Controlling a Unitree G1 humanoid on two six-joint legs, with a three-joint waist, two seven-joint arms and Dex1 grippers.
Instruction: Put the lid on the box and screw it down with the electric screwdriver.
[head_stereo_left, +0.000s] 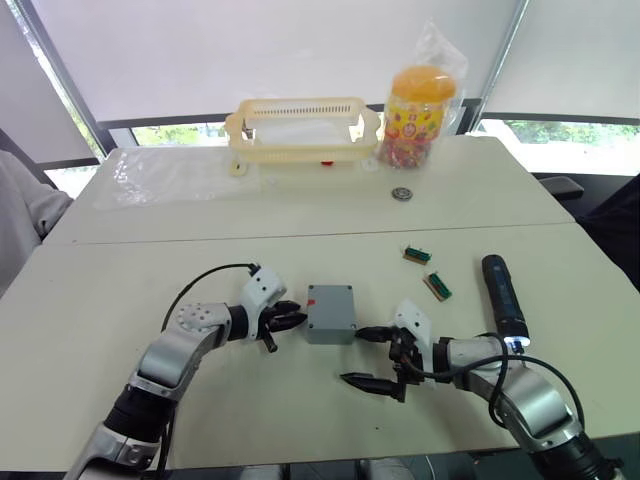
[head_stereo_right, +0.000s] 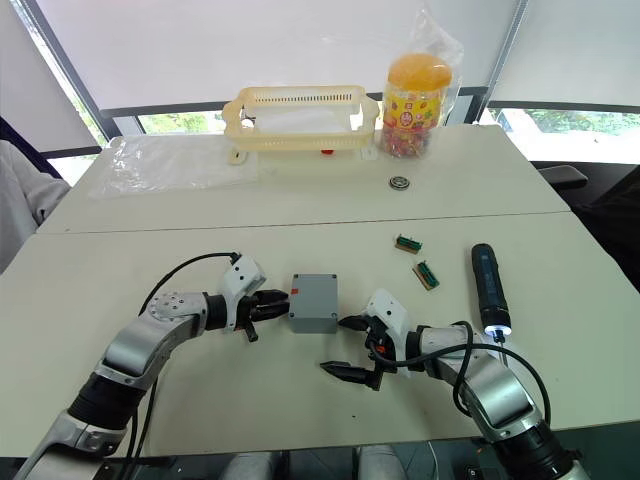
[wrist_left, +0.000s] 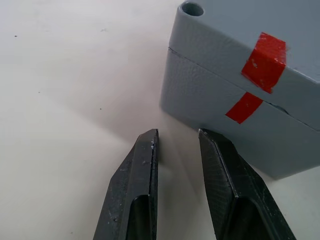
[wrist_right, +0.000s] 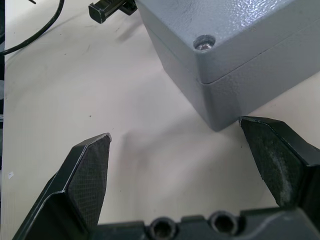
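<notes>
Your lid (wrist_right: 240, 20) already sits on the box (head_stereo_left: 331, 313) mid-desk (head_stereo_left: 150, 270). Left gripper (head_stereo_left: 293, 321) is nearly closed and empty beside it; right gripper (head_stereo_left: 372, 358) gapes wide, empty. Nudge the box and the unscrewed lid may shift; the electric screwdriver (head_stereo_left: 503, 297) lies well right.

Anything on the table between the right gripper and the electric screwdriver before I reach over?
Yes, small green connector pieces lie on that stretch in the left eye view. The right gripper sits open beside the box; the electric screwdriver lies off to its right.
</notes>
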